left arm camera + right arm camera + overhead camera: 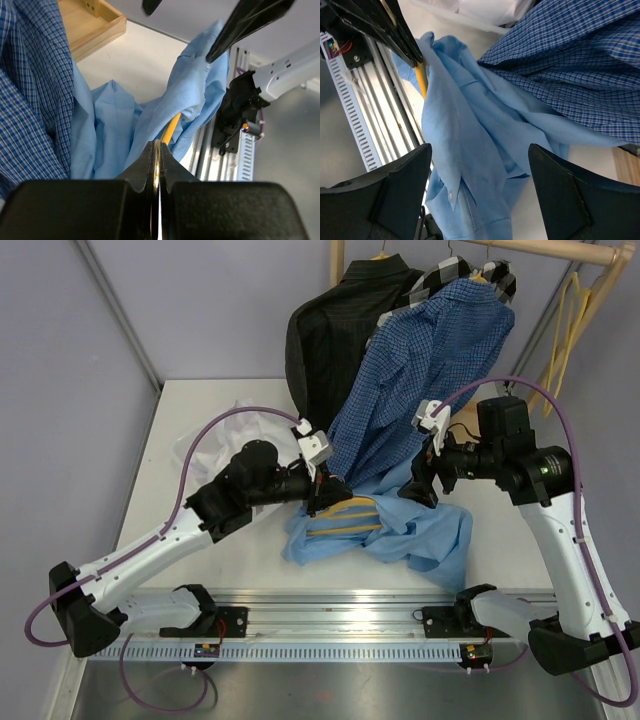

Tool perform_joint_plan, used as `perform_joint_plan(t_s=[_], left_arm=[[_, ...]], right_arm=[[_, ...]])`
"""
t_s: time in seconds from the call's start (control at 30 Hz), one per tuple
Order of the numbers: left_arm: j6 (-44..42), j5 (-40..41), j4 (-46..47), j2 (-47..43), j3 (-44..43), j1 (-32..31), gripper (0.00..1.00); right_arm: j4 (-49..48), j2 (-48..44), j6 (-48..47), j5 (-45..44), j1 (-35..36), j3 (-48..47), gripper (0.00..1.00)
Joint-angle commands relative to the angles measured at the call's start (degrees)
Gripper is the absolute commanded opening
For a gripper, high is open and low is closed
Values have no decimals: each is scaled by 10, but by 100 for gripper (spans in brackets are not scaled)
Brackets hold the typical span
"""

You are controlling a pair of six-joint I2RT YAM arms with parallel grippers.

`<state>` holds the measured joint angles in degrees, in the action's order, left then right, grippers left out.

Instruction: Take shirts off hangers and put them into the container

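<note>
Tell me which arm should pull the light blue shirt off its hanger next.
Right, probably. The right gripper is open with the light blue shirt in front of it, free to grab cloth. The left gripper is shut on the yellow hanger and should hold it.

A light blue shirt [425,535] lies crumpled at lower centre, a yellow hanger [345,523] partly inside it. Above, a dark blue checked shirt [430,370] and a black pinstriped shirt [330,330] hang.
</note>
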<state>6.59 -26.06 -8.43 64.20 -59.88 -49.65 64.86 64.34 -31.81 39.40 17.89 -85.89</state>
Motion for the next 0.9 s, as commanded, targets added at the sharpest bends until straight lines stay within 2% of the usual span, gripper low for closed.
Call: perform_joint_plan(t_s=[0.0,0.17,0.6,0.87], left_arm=[[97,36,40,-3,-18,7,0],[159,44,28,13,-48,10,0],[148,44,-6,48,-121,15,0],[174,42,0,77,-147,27,0]], right_arm=[[-5,-11,70,-21,4,-32,85],[45,-6,60,-8,6,-24,80],[150,-41,-10,-15,7,-100,84],[134,-69,3,-5,3,-69,85]])
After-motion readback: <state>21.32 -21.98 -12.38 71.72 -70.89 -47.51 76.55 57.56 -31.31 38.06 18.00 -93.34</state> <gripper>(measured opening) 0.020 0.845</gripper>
